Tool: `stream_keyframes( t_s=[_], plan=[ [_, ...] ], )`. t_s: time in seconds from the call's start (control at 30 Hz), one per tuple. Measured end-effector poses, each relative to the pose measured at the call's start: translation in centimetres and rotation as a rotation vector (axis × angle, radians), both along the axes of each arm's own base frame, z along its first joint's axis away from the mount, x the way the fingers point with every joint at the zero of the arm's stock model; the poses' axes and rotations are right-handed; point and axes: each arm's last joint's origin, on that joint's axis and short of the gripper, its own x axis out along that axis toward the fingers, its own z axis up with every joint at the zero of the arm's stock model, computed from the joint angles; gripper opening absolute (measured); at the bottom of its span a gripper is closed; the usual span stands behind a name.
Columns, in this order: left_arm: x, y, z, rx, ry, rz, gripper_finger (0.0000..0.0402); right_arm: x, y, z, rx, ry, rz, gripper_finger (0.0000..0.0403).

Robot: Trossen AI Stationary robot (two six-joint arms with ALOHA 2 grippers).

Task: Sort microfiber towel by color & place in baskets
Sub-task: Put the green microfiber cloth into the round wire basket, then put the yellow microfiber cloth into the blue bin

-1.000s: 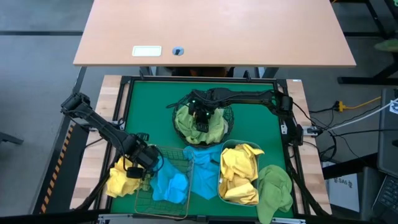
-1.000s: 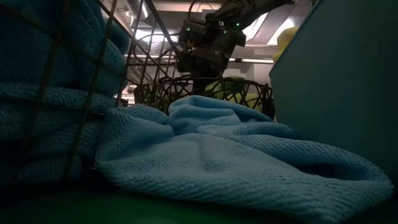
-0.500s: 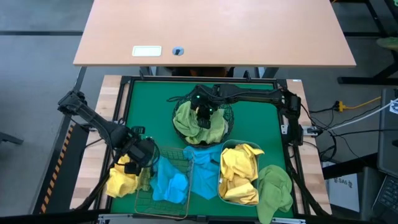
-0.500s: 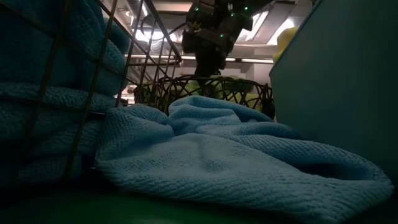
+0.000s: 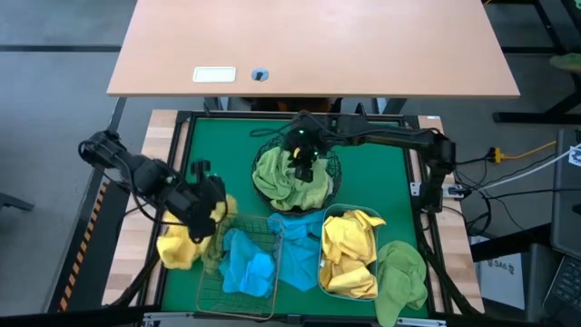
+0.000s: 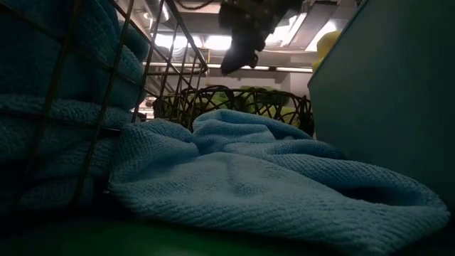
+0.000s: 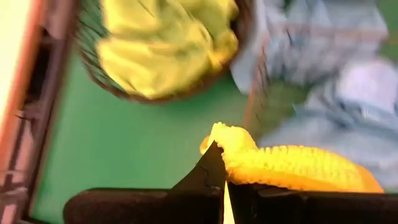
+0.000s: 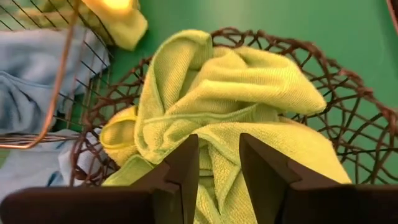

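My left gripper (image 5: 209, 209) stands near the table's left edge, shut on a bright yellow towel (image 5: 184, 245) beside the copper wire basket (image 5: 238, 300). My right gripper (image 5: 302, 162) hovers open above the round black mesh bowl (image 5: 338, 174), clear of the light green towels (image 8: 249, 81) piled inside. In the low view the right gripper (image 6: 238, 62) hangs above the bowl's rim (image 6: 277, 99). Sky blue towels (image 5: 247, 268) lie in the copper basket. Yellow towels (image 5: 349, 250) fill the translucent tub (image 5: 324, 282). My left gripper pinches the yellow towel between its two shut fingers, at one bunched end (image 7: 233, 140) that sticks out past the fingertips. The rest of the towel trails away below the gripper (image 7: 298, 167); its bulk (image 5: 182, 250) seems to lie at the table's left edge.
A blue towel (image 5: 295, 250) lies on the green mat between the copper basket and the tub, and fills the low view (image 6: 249, 178). A green towel (image 5: 404, 277) lies to the right of the tub. The mat's far half (image 5: 218, 154) is bare around the bowl.
My left gripper has risen and moved toward the far edge, drawing the held end of the yellow towel up while its bulk stays low by the left edge. My right gripper has lifted out of the black bowl and drifted a little toward the far edge, leaving the green towels inside.
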Motion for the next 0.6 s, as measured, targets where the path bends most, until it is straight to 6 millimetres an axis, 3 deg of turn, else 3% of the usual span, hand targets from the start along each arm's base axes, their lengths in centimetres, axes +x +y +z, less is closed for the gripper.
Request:
stream_keyframes(
  t_s=[0.37,0.6],
  plan=[
    [0.0,2.2,4.9,0.169,-0.251,0.095,0.0000,-0.4,0.2,2.7,-0.001,-0.157,0.041,0.0117],
    [0.4,3.5,7.0,0.273,-0.350,0.118,0.0000,0.1,0.2,3.9,-0.015,-0.287,0.060,0.0117]
  ],
)
